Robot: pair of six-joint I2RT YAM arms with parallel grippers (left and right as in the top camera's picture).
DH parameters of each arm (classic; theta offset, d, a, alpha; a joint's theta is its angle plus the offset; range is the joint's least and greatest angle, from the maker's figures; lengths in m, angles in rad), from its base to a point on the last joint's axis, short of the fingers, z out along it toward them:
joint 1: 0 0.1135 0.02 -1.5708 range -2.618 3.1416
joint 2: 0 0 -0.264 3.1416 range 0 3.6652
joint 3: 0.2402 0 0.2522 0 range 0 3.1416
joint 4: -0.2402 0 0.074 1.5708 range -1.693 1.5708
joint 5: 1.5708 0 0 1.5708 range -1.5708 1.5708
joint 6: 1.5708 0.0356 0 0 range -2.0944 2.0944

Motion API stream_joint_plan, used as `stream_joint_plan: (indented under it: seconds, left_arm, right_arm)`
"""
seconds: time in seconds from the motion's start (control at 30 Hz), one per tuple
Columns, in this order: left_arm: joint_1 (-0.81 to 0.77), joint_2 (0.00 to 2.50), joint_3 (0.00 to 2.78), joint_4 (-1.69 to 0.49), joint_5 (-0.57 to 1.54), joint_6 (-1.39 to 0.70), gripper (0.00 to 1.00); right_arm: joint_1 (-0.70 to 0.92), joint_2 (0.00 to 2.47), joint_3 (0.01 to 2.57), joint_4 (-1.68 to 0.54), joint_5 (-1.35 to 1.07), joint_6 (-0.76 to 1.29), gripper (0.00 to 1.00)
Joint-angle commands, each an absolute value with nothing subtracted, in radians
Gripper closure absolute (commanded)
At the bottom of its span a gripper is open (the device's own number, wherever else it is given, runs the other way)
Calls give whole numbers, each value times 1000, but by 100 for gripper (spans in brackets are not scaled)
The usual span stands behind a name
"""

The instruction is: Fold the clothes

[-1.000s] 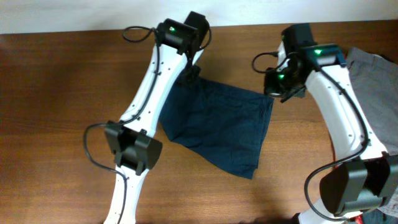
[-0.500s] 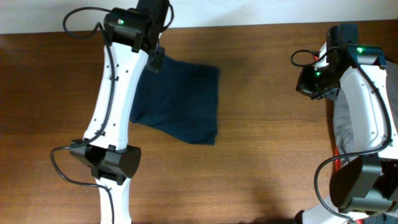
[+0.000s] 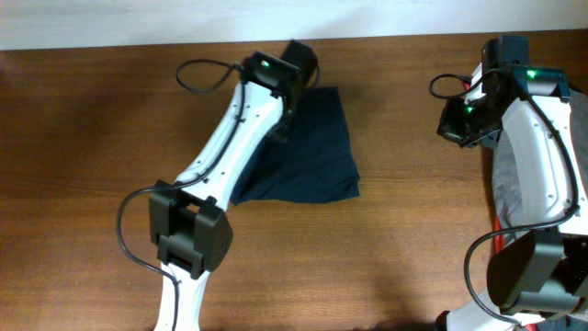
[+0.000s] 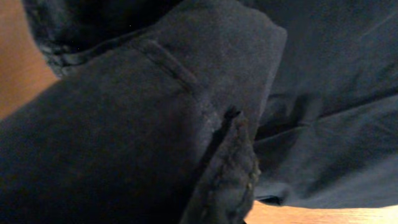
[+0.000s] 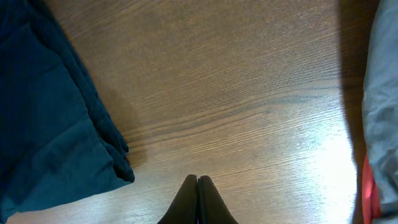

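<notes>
So the navy shorts are lying on the wooden table a bit left of the middle, bunched into a compact, roughly trapezoid shape; their left edge is tucked under the white left arm, which crosses over them diagonally. The left gripper is holding up the top left part of the shorts, near the far edge of the table; from its wrist cam it's basically all dark fabric, with a seam and a ragged hem bunched right up close, so it looks clamped tight on a pinch of the shorts; can't make out the fingers themselves under the cloth. The right gripper is over on the right side, well apart from the shorts; its fingertips are pressed together with nothing between them, hanging over bare wood. In that same wrist view the edge of the shorts shows at the left, layered and folded over; a grey garment runs along the right edge, with a bit of red cloth poking out beneath it.
</notes>
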State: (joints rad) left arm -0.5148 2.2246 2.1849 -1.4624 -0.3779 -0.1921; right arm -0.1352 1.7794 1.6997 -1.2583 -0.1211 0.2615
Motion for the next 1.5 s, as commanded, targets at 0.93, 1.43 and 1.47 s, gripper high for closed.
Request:
stream_joint_plan:
  seconds: [0.93, 1.43, 1.47]
  left_arm:
    - [-311, 2116, 2245, -1233, -486, 146, 100]
    - [-450, 2328, 2246, -1272, -517, -291, 100]
    - [-450, 2323, 2251, -1289, -534, -291, 100]
  right_arm:
    - [-138, 1785, 1702, -1269, -128, 259, 96]
    - [-133, 1785, 1702, -1275, -176, 206, 96]
    - [-128, 1785, 1702, -1266, -217, 163, 96]
